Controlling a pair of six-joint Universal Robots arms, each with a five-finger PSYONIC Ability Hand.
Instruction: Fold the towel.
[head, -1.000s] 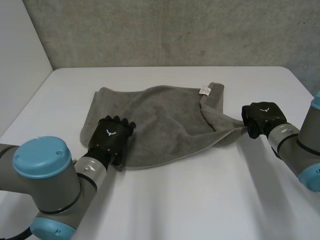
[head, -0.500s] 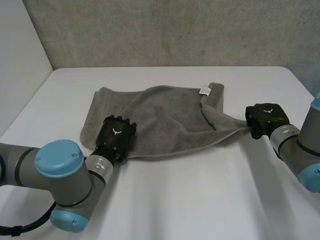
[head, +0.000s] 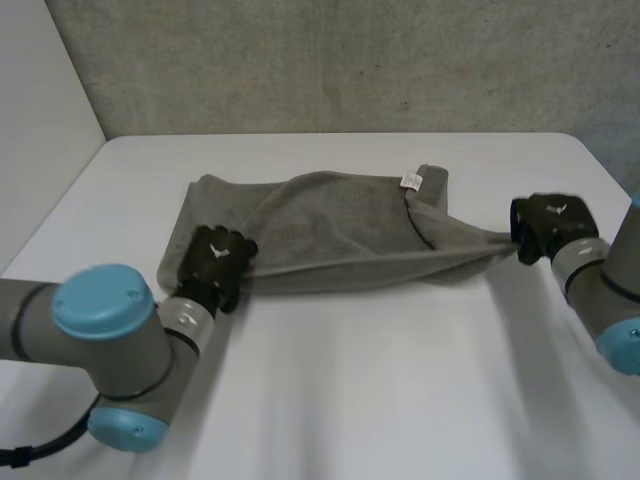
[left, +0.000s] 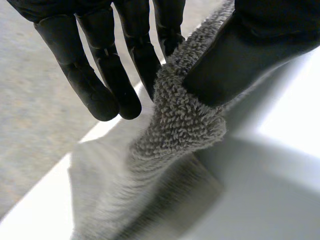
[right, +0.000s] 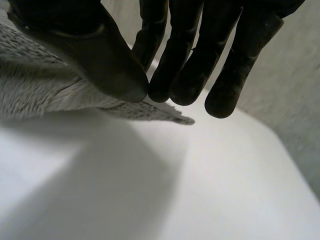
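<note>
Towel (head: 340, 225) lies on the desk (head: 400, 380), long axis running side to side. The left hand (head: 215, 262) pinches its near left corner, the right hand (head: 548, 225) its near right corner. The far edge lies beyond both, so the fold probably goes forward.

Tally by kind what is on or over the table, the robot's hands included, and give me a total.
Towel: 1, the grey towel.
Hands: 2, the left hand and the right hand, each pinching the towel at one end.
Total: 3.
</note>
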